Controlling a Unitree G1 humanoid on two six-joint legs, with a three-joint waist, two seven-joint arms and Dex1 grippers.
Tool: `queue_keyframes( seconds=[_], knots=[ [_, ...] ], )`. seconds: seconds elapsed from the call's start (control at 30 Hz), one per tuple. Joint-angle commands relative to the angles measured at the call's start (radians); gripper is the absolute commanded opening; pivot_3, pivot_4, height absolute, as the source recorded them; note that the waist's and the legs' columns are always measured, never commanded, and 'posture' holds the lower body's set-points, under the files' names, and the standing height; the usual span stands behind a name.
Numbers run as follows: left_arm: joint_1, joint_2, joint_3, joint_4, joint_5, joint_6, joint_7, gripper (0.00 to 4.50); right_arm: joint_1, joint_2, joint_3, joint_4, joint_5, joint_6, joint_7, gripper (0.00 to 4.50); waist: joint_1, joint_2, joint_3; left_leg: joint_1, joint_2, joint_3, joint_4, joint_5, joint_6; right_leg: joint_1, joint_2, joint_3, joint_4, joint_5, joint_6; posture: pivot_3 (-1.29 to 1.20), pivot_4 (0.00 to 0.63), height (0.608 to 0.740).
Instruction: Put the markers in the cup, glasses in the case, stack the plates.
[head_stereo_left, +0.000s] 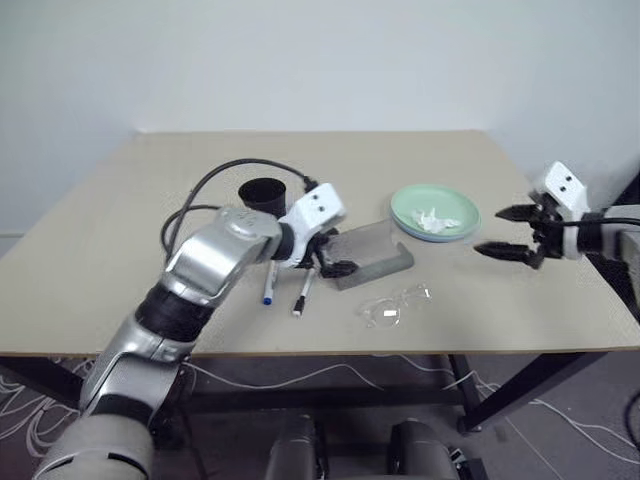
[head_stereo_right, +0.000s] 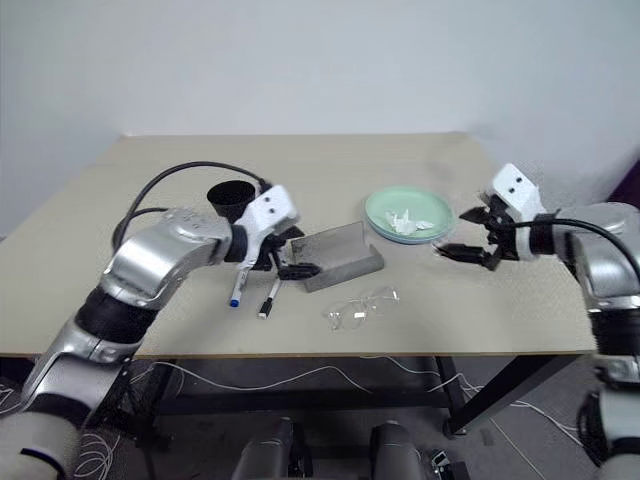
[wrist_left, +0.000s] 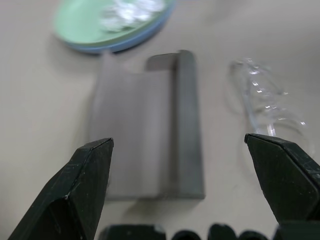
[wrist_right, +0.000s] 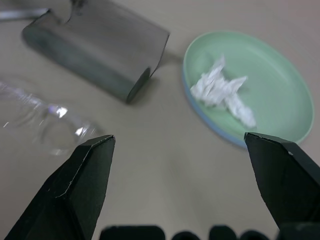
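Two plates (head_stereo_left: 435, 212) already sit stacked at the table's (head_stereo_left: 90, 240) right side, mint green on light blue, with a crumpled tissue (wrist_right: 223, 91) lying in the top one. You have the left gripper (wrist_left: 185, 190) spread wide and empty, hanging just above the near end of the grey case (head_stereo_right: 338, 256), whose lid stands open. Your right gripper (head_stereo_left: 512, 232) is also wide and empty, hovering right of the plates. Both markers (head_stereo_left: 285, 285) lie on the table below the left wrist, just in front of the black cup (head_stereo_left: 262, 194); the blue label's writing is too small to read. You'll find the clear glasses (head_stereo_right: 360, 307) in front of the case, near the table's front edge
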Motion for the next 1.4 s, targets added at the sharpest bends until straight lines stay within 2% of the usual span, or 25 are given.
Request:
queue_keyframes(
  seconds=[0.03, 0.23, 0.4, 0.77, 0.87, 1.27, 1.4],
  knots=[
    [-0.074, -0.036, -0.077, 0.029, 0.048, 0.03, -0.027, 4.5, -0.003, -0.013, -0.042, -0.051, 0.028, 0.013, -0.019, 4.47, -0.003, 0.0, 0.0, 0.0, 0.0, 0.0, 0.0, 0.0, 0.0, 0.0, 0.0, 0.001, 0.0, 0.0, 0.0, 0.0, 0.0, 0.639],
    [-0.182, -0.168, -0.192, 0.167, 0.108, 0.043, -0.049, 4.5, 0.073, -0.012, -0.075, -0.142, 0.067, 0.051, -0.055, 4.47, 0.007, -0.001, 0.001, -0.001, -0.001, -0.003, 0.0, 0.0, 0.001, -0.001, 0.001, 0.0, 0.0, 0.0, 0.0, 0.0, 0.0, 0.639],
    [-0.217, -0.239, -0.222, 0.262, 0.146, 0.006, -0.069, 4.5, 0.126, -0.018, -0.105, -0.198, 0.094, 0.083, -0.09, 4.47, 0.006, -0.002, 0.001, -0.002, -0.001, -0.002, 0.001, -0.001, 0.003, 0.0, 0.001, 0.0, -0.003, 0.0, 0.0, 0.0, 0.0, 0.639],
    [-0.222, -0.293, -0.256, 0.356, 0.222, -0.063, -0.117, 4.5, 0.192, -0.029, -0.146, -0.269, 0.133, 0.122, -0.144, 4.47, 0.004, -0.002, 0.001, -0.002, -0.001, -0.003, 0.001, -0.002, 0.004, 0.0, 0.0, 0.0, -0.003, 0.0, 0.0, 0.0, 0.0, 0.639],
    [-0.218, -0.301, -0.261, 0.369, 0.243, -0.078, -0.127, 3.94, 0.194, -0.03, -0.146, -0.271, 0.138, 0.124, -0.156, 4.5, 0.004, -0.002, 0.001, -0.002, -0.001, -0.003, 0.001, -0.002, 0.005, 0.0, 0.0, 0.0, -0.003, 0.0, 0.0, 0.0, 0.0, 0.639],
    [-0.187, -0.313, -0.266, 0.363, 0.296, -0.087, -0.168, 0.01, 0.19, -0.03, -0.133, -0.273, 0.148, 0.119, -0.179, 4.5, 0.004, -0.002, 0.001, -0.002, -0.001, -0.003, 0.002, -0.003, 0.005, 0.001, 0.0, 0.0, -0.003, 0.0, 0.0, 0.0, 0.0, 0.639],
    [-0.177, -0.308, -0.267, 0.354, 0.306, -0.087, -0.18, 0.01, 0.189, -0.028, -0.13, -0.272, 0.148, 0.114, -0.183, 4.5, 0.004, -0.002, 0.001, -0.002, -0.001, -0.003, 0.002, -0.003, 0.006, 0.001, 0.0, 0.0, -0.003, 0.0, 0.0, 0.0, 0.0, 0.639]
  ],
)
